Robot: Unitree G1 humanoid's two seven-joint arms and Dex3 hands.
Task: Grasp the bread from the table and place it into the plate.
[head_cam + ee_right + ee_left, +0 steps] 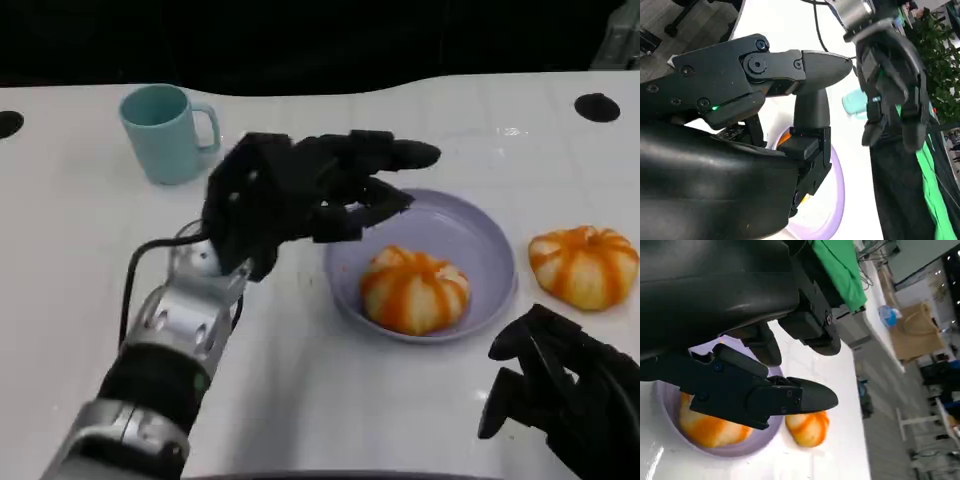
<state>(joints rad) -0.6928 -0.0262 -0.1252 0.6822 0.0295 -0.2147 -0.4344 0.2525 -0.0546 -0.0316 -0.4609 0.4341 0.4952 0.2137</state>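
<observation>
We see two breads. One (414, 289) already lies inside the lavender plate (480, 235), toward its near side. The other bread (585, 265) rests on the white worktop (80, 240) just right of the plate, close to its rim but apart from it.

Our left hand (300, 195) hangs above the worktop at the plate's left edge, its fingers (385, 155) reaching right over the rim. They are spread and bear on nothing, so that hand holds nothing. Our right hand (565, 385) sits low at the near right, fingers loosely curled; we make out nothing in it, though how far it is closed we cannot tell.

The relation that matters, as we judge it: the bread on the worktop lies beyond our right hand, straight toward the far side and a touch right, with nothing between. From our left hand it lies across the whole plate. So the right hand is much the nearer and the likelier one for the grasp. The bread is round and domed, with no long axis to line up with.

A teal mug (165, 130) stands far left, handle to the right. We can read no brand, label or writing anywhere.
</observation>
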